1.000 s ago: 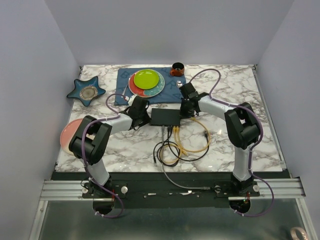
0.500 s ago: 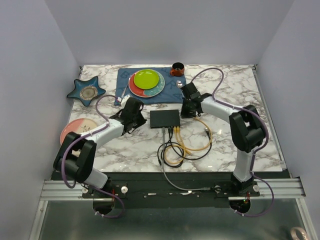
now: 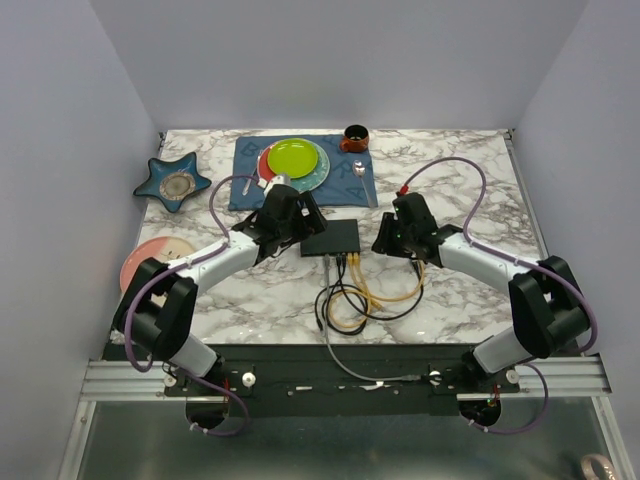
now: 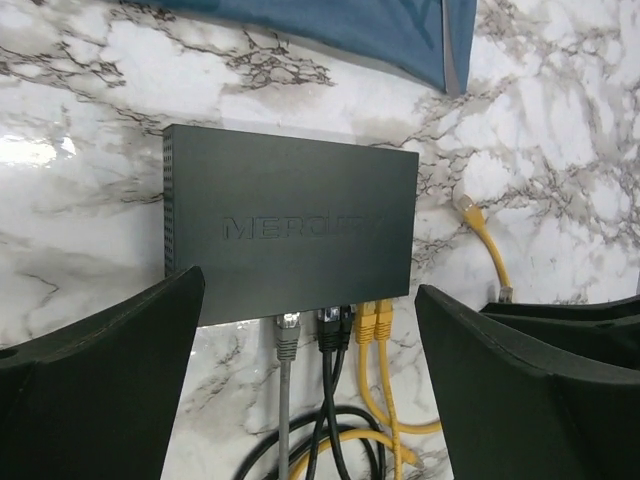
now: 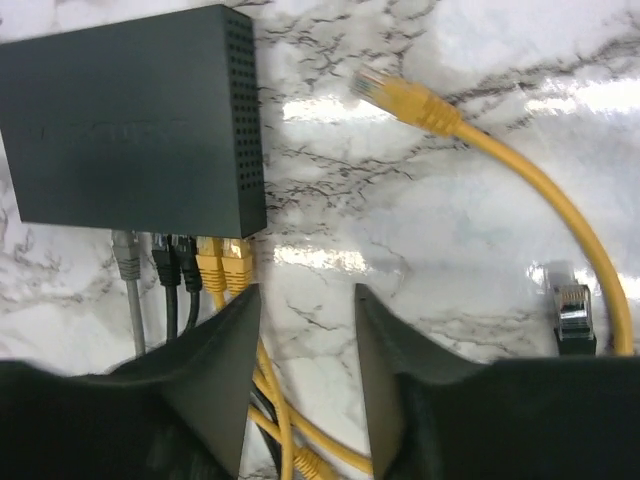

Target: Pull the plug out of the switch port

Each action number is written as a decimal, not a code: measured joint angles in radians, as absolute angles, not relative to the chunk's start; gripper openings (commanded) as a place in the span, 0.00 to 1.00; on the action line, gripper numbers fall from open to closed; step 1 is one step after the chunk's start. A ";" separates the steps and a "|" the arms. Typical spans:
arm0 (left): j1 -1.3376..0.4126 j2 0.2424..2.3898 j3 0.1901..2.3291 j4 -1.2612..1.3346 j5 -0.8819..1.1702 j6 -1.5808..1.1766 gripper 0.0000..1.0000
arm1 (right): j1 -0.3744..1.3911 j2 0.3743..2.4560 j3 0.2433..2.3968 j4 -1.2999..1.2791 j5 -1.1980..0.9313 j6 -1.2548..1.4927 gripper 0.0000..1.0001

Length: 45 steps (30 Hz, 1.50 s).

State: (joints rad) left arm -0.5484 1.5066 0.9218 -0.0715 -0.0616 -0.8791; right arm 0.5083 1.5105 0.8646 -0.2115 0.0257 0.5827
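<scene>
The flat matte-black rectangular switch (image 3: pixel 331 237) lies mid-way on the white marbled table (image 3: pixel 480 180). The approach is judged in hand. The left gripper (image 4: pixel 308 285) is held wide open over it. The right gripper (image 5: pixel 307 295) is narrowly parted beside the yellow plugs (image 5: pixel 222 265). Next, one plug must be pinched and drawn straight out.

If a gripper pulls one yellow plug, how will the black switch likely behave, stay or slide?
The switch looks flat and thin, so probably light. The marble table is glossy, so it would likely slide toward the pull unless held. The thin cables look floppy and would hardly brace it.
</scene>
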 measured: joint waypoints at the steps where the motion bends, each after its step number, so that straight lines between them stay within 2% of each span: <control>1: -0.548 1.523 0.924 -0.067 -0.048 -0.879 0.88 | 0.508 1.511 0.860 -0.194 0.013 0.587 0.18; 4: -0.546 1.581 0.941 -0.067 -0.012 -0.877 0.69 | 0.508 1.515 0.842 -0.162 -0.017 0.604 0.09; 9: -0.545 1.655 0.976 -0.085 0.022 -0.867 0.40 | 0.518 1.561 0.797 -0.130 -0.048 0.631 0.07; 20: -0.545 1.685 0.979 -0.123 0.035 -0.860 0.38 | 0.614 1.603 0.754 -0.064 -0.088 0.680 0.07; 33: -0.544 1.683 1.022 -0.194 -0.001 -0.822 0.44 | 0.691 1.640 0.781 -0.039 -0.098 0.744 0.10; 35: -0.543 1.675 1.024 -0.203 -0.011 -0.816 0.46 | 0.693 1.633 0.781 -0.050 -0.075 0.744 0.20; 36: -0.543 1.666 1.024 -0.212 -0.019 -0.813 0.52 | 0.694 1.626 0.781 -0.060 -0.060 0.742 0.26; 37: -0.543 1.657 1.024 -0.218 -0.023 -0.812 0.58 | 0.695 1.613 0.781 -0.074 -0.036 0.735 0.48; 38: -0.543 1.639 1.023 -0.221 -0.036 -0.810 0.66 | 0.695 1.589 0.780 -0.099 0.003 0.719 0.58; 39: -0.543 1.619 1.020 -0.221 -0.043 -0.808 0.82 | 0.696 1.560 0.780 -0.120 0.037 0.705 0.70; 40: -0.543 1.594 1.014 -0.220 -0.054 -0.807 0.91 | 0.698 1.526 0.780 -0.138 0.075 0.683 0.92; 41: -0.543 1.558 1.007 -0.217 -0.068 -0.800 0.99 | 0.698 1.490 0.780 -0.150 0.118 0.665 1.00; 45: -0.542 1.441 0.992 -0.195 -0.119 -0.794 0.99 | 0.699 1.378 0.796 -0.205 0.288 0.587 1.00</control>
State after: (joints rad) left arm -0.5423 1.4406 0.9924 -0.1947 -0.1192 -0.7937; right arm 0.6994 1.3777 0.7959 -0.2050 0.2882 0.5873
